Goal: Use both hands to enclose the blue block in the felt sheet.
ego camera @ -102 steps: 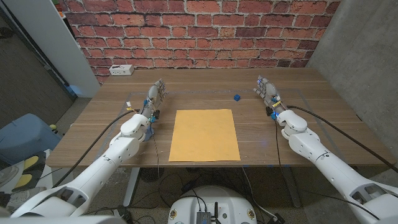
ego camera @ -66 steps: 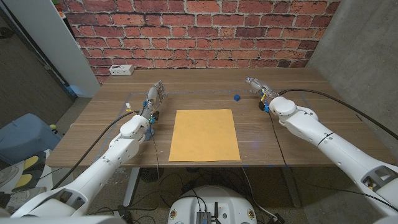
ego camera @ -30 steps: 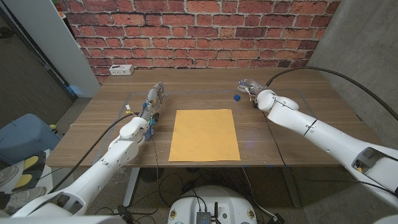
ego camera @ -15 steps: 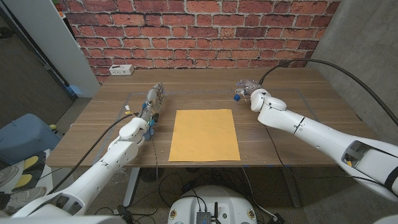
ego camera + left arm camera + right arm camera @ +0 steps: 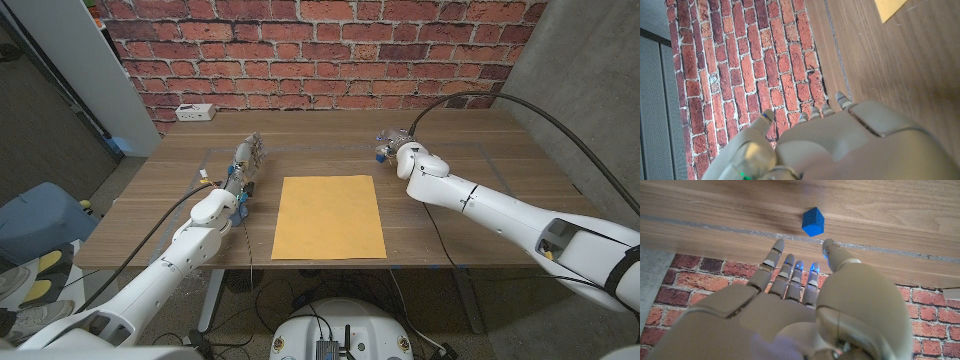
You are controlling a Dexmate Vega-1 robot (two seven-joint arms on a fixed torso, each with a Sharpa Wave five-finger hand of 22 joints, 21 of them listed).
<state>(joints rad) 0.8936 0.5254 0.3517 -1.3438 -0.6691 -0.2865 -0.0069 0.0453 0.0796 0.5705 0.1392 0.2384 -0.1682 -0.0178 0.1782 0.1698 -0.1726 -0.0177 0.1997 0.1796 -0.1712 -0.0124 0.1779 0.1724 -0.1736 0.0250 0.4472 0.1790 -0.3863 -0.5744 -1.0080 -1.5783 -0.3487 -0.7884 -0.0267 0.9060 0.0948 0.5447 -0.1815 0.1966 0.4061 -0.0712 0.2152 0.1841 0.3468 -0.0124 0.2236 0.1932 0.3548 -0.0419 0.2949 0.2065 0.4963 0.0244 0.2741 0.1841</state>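
While our left hand (image 5: 246, 158) hovers above the wooden table (image 5: 170, 190) left of the felt sheet (image 5: 328, 216), its fingers straight and near together, holding nothing, we see the tan sheet lying flat mid-table. Past its far right corner, our right hand (image 5: 395, 146) hovers with fingers (image 5: 771, 259) spread, just short of the blue block (image 5: 813, 221), which sits on bare wood.

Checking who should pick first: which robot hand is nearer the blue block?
Right. The right robot hand hovers open just beside the block, fingers reaching toward it. The left robot hand waits across the felt sheet, far off.
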